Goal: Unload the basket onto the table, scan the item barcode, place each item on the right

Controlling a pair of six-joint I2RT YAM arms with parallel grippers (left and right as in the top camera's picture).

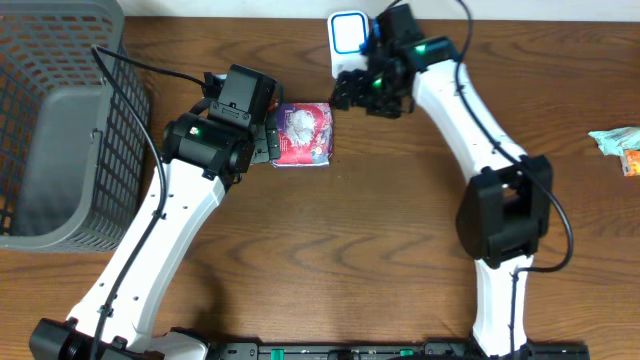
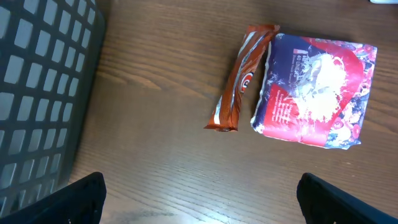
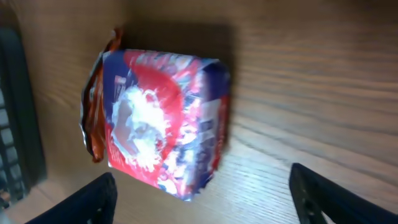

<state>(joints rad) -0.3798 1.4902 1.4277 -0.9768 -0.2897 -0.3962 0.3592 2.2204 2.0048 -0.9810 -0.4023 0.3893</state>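
Packet (image 1: 303,133), red and blue with a white picture, lay flat on the wooden table (image 1: 380,210), held by neither arm. Left gripper (image 2: 208,202): fingers spread wide with nothing between them, hovering over bare wood just short of the packet; in the overhead view its tips sat at the packet's left edge. Right gripper (image 3: 211,199): fingers likewise well apart and empty, poised over the table near the packet's opposite side; whether it touched the packet could not be told. A slim orange snack bar (image 2: 242,78) lay along the packet's side facing the left arm, touching it for part of its length. Beyond the right gripper, at the table's far edge, stood a white scanner (image 1: 348,35) with a blue face, apart from the packet. A grey wire basket (image 1: 60,90) occupied the far left corner, its wall also showing in the left wrist view. Small green and orange wrappers (image 1: 622,145) lay at the right edge, well apart from everything else.
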